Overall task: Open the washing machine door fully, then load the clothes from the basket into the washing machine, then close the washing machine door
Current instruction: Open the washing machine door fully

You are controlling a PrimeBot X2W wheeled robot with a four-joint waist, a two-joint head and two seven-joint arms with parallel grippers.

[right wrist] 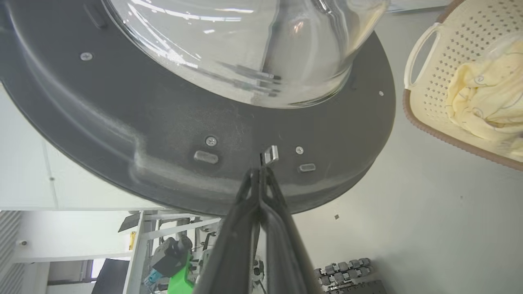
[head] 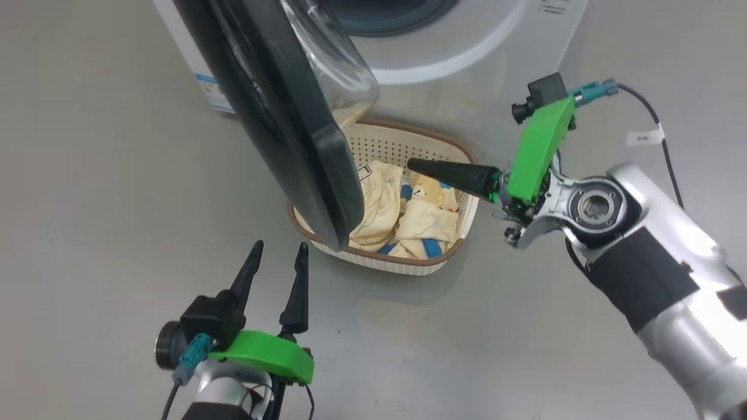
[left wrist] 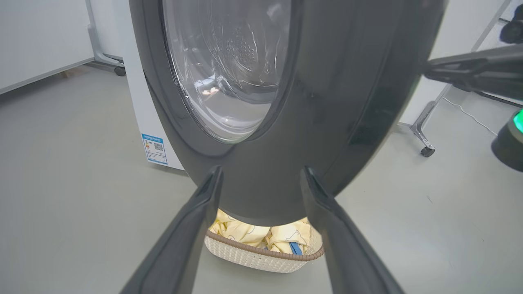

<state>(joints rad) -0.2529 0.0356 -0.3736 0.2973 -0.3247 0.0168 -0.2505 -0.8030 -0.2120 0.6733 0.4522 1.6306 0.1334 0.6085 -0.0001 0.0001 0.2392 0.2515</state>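
**Half open, nothing loaded yet**

The right end effector (head: 412, 165), fingers pressed together, points at the inner face of the washing machine door (head: 280, 116), beside its latch (right wrist: 270, 154). The left end effector (head: 279, 248) hangs spread outside the door. The clothes (head: 420, 221) lie in the basket (head: 408, 263) on the floor (head: 87, 233).

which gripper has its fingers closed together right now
The right gripper, its tips meeting near the metal latch on the inner face of the washing machine door; the left gripper has its fingers spread apart.

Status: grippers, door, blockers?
Left gripper open, empty. Right gripper shut, tips at inner side of door, by latch. Door partly open, between left gripper and basket. Clothes in basket.
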